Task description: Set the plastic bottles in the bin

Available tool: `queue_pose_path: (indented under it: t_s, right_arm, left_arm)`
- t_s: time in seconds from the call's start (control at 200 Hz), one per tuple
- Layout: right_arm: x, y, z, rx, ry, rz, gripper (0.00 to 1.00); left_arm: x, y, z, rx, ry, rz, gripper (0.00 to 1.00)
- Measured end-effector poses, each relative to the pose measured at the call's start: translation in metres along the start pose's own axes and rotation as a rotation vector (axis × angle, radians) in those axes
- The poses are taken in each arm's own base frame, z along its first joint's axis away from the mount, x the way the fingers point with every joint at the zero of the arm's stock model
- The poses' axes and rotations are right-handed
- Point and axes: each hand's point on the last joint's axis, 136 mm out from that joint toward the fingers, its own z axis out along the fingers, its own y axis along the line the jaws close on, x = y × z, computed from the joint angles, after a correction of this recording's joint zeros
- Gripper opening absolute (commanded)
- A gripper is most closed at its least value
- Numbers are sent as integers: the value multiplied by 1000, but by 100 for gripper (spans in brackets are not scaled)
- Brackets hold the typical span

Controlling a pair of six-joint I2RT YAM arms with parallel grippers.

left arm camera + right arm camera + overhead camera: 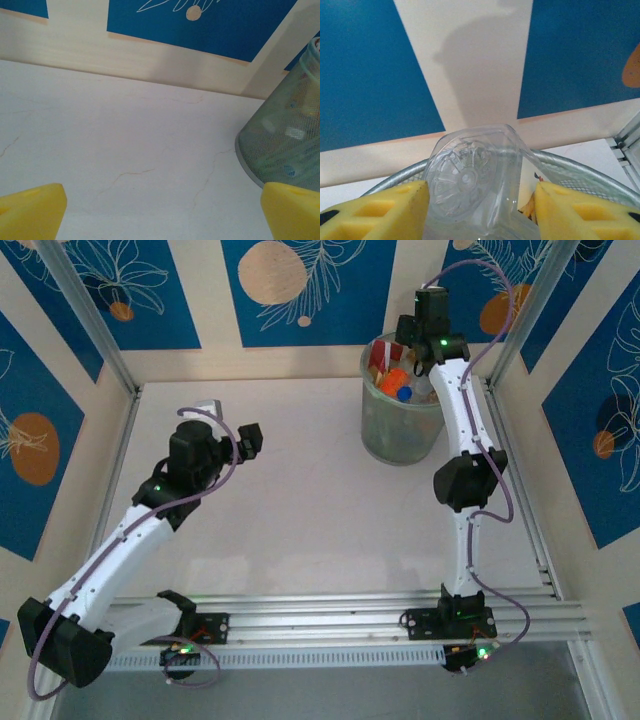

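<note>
A clear plastic bottle (pixel 475 185) sits base-up between my right gripper's yellow fingers (pixel 380 212), both pressed against its sides. It is held just above the rim of the bin (pixel 570 167). From above, my right gripper (pixel 415 352) hangs over the translucent grey-green bin (pixel 400 435) at the back right. Several bottles (pixel 396 380) with orange, red and blue parts lie inside it. My left gripper (pixel 228 426) hovers over the table's left middle, open and empty. In its wrist view the left gripper (pixel 162 207) faces bare tabletop, with the bin (pixel 280 145) to its right.
Blue and cream patterned walls close in the white table (pixel 300 510) on three sides. Metal frame posts (pixel 85 315) stand at the back corners. An aluminium rail (pixel 330 620) carrying both arm bases runs along the near edge.
</note>
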Motion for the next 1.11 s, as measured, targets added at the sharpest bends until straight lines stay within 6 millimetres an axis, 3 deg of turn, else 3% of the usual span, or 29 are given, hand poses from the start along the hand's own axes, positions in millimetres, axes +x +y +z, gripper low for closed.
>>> queue_pose_path:
  t_s: [0.155,0.44,0.62,0.695,0.8,0.925,1.025,1.105]
  right_arm:
    - [3,3,-5,-3,10,-15,59]
    - [3,15,-29,-24,21,-80,84]
    - [-10,21,-67,-27,-14,-107,100]
    - [-7,21,-92,-20,-19,-116,99]
    - [17,14,-135,-20,-16,-112,99]
    - [69,-8,-194,-26,-13,-72,99]
    - [114,-39,-231,-2,-25,-14,99]
    - [151,-63,-247,38,-24,31,99]
  left_arm:
    - [0,0,0,0,0,0,100]
    - [-1,-1,0,4,0,0,100]
    - [-4,1,-4,-6,-12,17,100]
    - [-9,5,-11,-22,-31,25,100]
    - [-18,15,-28,-61,-79,40,100]
    - [-21,37,-53,-138,-148,63,100]
    - [-8,61,-66,-221,-179,91,100]
    - [11,80,-70,-279,-191,125,100]
